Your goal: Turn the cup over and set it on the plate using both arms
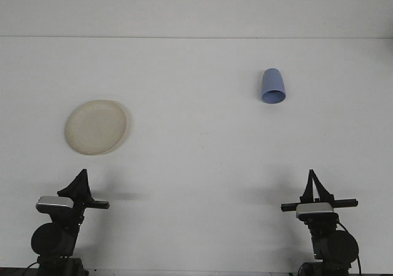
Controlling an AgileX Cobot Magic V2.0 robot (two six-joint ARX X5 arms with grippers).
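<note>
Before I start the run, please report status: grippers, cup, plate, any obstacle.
Left gripper and right gripper low at near edge, jaws shut, holding nothing. Blue cup on its side, far right. Plate left, bare. Nothing between.

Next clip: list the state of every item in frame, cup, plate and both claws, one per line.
Blue cup: on its side on the table, wide rim toward the near edge, untouched.
Cream plate: flat on the table, empty.
Left claw: near the table edge, holding nothing.
Right claw: near the table edge, holding nothing.

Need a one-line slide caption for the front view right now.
Blue cup on its side far right, cream plate on the left, left gripper and right gripper parked near, holding nothing.
</note>
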